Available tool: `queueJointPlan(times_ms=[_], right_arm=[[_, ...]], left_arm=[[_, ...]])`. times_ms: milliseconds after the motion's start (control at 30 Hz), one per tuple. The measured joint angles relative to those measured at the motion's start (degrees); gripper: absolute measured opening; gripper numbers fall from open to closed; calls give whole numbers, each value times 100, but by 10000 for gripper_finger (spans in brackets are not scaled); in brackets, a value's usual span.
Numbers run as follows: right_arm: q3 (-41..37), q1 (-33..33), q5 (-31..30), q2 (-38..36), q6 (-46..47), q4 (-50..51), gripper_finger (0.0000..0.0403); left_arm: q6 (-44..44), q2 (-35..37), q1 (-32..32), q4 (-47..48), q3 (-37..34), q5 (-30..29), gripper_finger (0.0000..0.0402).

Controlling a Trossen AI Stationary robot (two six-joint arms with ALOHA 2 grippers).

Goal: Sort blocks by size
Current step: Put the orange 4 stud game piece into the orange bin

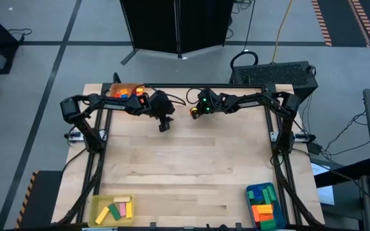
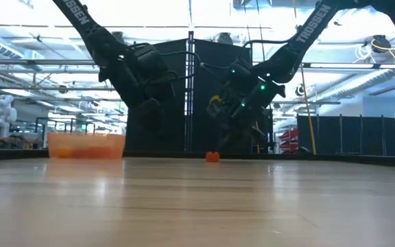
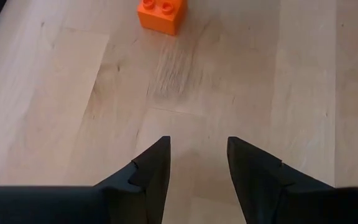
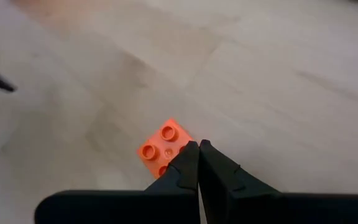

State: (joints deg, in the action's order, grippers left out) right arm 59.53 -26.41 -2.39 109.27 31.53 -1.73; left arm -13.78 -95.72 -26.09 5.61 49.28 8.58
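Observation:
A small orange block (image 4: 161, 148) with four studs lies flat on the wood table (image 1: 185, 173) near its far edge, also visible in the low view as the orange block (image 2: 212, 156). My right gripper (image 4: 198, 144) is shut, its tips slanting down over one edge of that block. My left gripper (image 3: 197, 146) stands open a short way to the block's left, with only bare wood between its fingers; the orange block (image 3: 161, 15) lies ahead of it. In the high view my left gripper (image 1: 164, 126) and my right gripper (image 1: 193, 113) nearly face each other. My right gripper's shut fingertips (image 4: 190, 155) come slanting down from the table's right and cover the block's edge (image 4: 174, 157). The fingers hide that spot, so I cannot tell whether they touch the block. The block sits flat on the table, studs up.
An orange tray (image 1: 124, 92) with several blocks stands at the far left corner. A yellow tray (image 1: 112, 210) with several blocks sits at the near left, and a blue tray (image 1: 264, 205) with several blocks at the near right. Bare wood lies between them.

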Motion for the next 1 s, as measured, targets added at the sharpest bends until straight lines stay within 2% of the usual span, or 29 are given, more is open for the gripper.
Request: queueJointPlan(times_ms=[133, 1000], right_arm=[[0, -27, -369, -2, -22, 23, 0], [-9, 26, -380, -117, -187, 11, 0]], left_arm=[[139, 0, 0, -44, 0, -1, 161], [98, -2, 70, -35, 0, -4, 161]])
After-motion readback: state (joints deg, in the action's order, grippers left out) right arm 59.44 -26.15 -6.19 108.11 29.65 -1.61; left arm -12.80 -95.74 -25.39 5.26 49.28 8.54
